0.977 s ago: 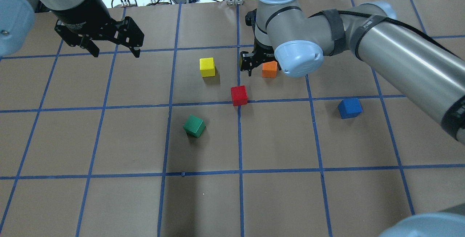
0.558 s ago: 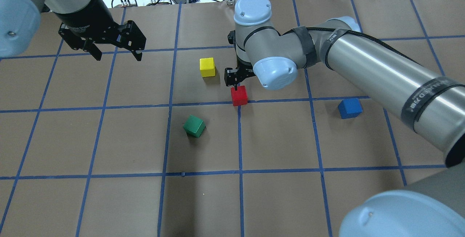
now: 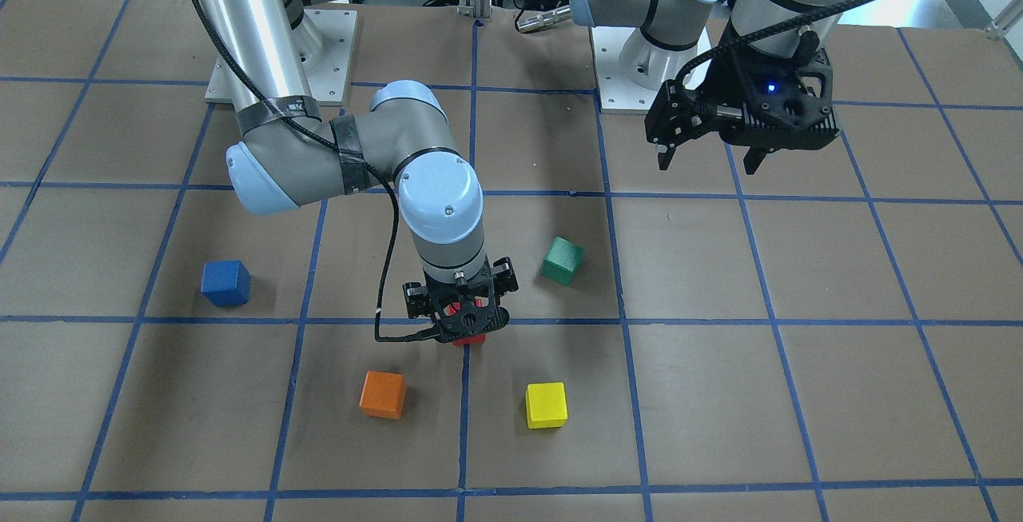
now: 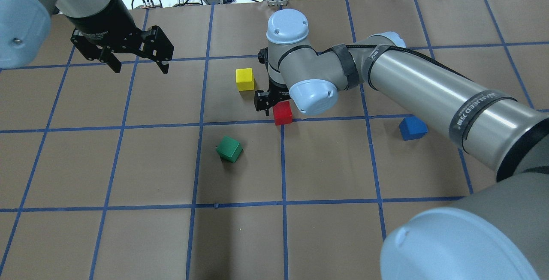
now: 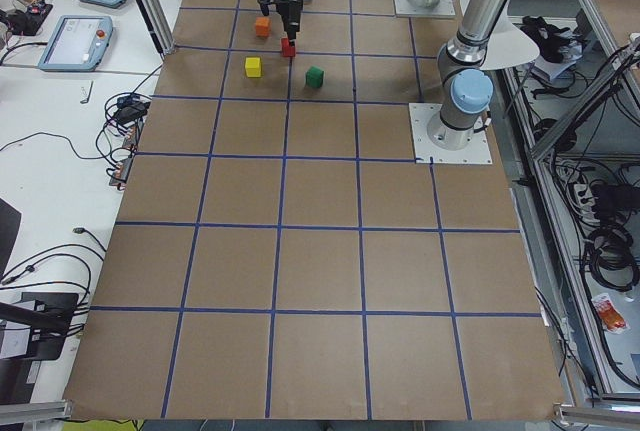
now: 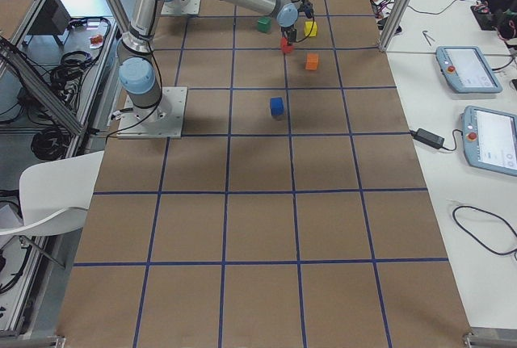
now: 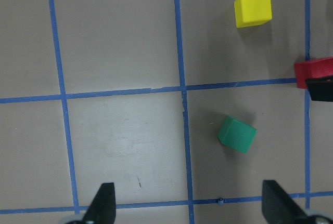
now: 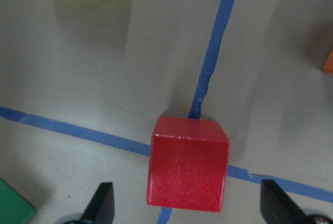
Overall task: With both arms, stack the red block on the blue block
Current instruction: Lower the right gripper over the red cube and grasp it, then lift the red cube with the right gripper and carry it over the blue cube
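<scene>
Red block: matte cube, flat on crossing tape lines, mid-table. Right gripper wide open over it, holding nothing. Left gripper open, empty, far left. Blue block well apart, right.

- The red block, a matte cube, sits flat on the surface at a blue tape crossing, below the right claw's spread fingers.
- The blue block, equal in size, rests well apart, toward the robot's right.
- The left claw hangs with fingers spread.
</scene>
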Robot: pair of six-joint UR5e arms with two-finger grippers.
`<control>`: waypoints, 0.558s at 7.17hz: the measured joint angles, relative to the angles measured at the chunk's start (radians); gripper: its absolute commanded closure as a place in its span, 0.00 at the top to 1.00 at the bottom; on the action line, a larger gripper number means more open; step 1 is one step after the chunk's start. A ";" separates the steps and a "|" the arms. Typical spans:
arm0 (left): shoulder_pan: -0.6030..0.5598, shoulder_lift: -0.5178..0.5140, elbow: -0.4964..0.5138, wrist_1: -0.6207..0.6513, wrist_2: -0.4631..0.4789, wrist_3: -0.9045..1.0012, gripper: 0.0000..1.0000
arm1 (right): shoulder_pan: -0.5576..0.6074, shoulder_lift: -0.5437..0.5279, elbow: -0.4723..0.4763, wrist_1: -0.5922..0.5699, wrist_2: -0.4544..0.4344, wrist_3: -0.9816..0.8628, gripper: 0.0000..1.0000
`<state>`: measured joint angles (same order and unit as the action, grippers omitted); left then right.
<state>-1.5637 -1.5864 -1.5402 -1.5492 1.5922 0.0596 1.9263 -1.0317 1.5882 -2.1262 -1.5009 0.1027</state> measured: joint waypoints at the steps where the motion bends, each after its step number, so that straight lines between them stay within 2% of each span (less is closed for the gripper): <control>1: -0.001 0.000 0.000 0.001 0.000 -0.001 1.00 | 0.000 0.011 0.000 -0.002 0.003 0.001 1.00; 2: -0.001 0.000 -0.001 0.002 0.000 -0.001 1.00 | 0.000 0.021 0.001 -0.003 0.003 0.002 0.43; 3: -0.001 0.000 -0.001 0.003 0.000 -0.001 1.00 | 0.000 0.029 0.000 -0.002 0.005 0.004 0.07; 4: -0.001 0.001 -0.002 0.002 0.000 -0.001 1.00 | 0.000 0.033 0.000 -0.001 0.007 0.005 0.00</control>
<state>-1.5646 -1.5857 -1.5421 -1.5471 1.5923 0.0583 1.9262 -0.9989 1.5880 -2.1272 -1.4941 0.1074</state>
